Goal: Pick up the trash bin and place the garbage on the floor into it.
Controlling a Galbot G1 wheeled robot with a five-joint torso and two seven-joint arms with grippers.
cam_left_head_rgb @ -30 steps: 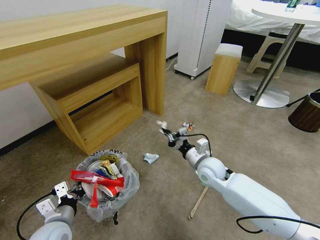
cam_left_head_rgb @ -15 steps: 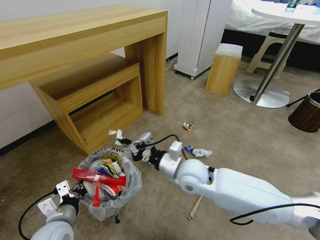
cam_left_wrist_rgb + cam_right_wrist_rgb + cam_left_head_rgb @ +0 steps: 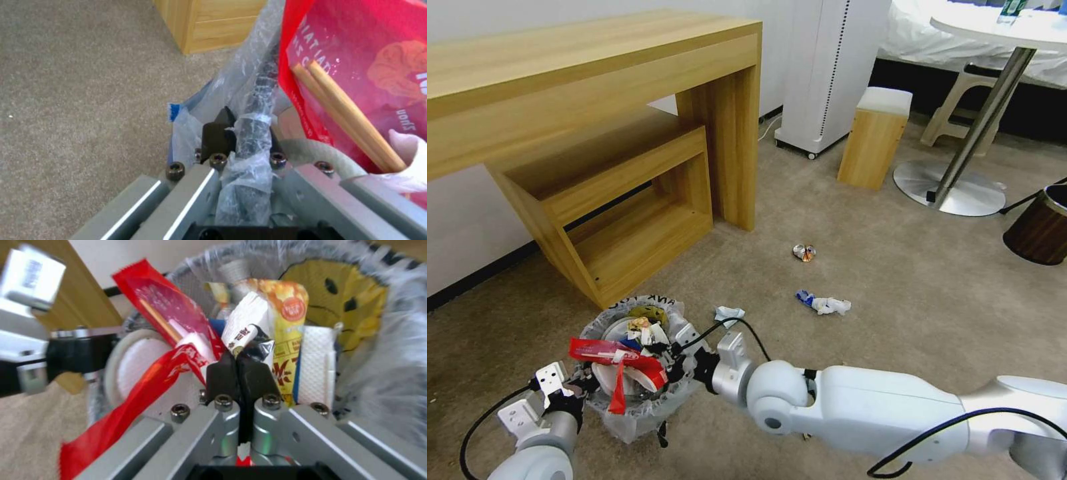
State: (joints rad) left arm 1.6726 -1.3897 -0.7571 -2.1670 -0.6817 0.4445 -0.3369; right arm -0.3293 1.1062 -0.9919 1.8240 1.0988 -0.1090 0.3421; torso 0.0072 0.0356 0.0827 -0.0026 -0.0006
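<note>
The trash bin [image 3: 639, 419], dark and lined with a crinkly clear bag, sits on the carpet at lower left, piled with litter including a red wrapper [image 3: 620, 355]. My left gripper [image 3: 575, 388] is shut on its near rim; the left wrist view shows the fingers [image 3: 218, 135] pinching rim and bag [image 3: 260, 86]. My right gripper [image 3: 664, 348] hangs over the bin's opening, shut [image 3: 240, 365] on a white paper scrap [image 3: 242, 336]. On the floor lie a crushed can [image 3: 804, 253], a crushed blue-white cup [image 3: 825, 305] and a crumpled paper [image 3: 729, 313].
A wooden desk [image 3: 594, 73] with a low shelf unit [image 3: 627, 220] stands just behind the bin. Farther back are a white appliance [image 3: 827, 73], a wooden stool [image 3: 875, 137] and a round table's metal base [image 3: 950, 190]. A brown wood-grain bin [image 3: 1040, 227] sits at the right edge.
My right arm swung left from the floor near the can, carrying the white scrap, and now holds it low over the bin. The left gripper and bin stayed put.
</note>
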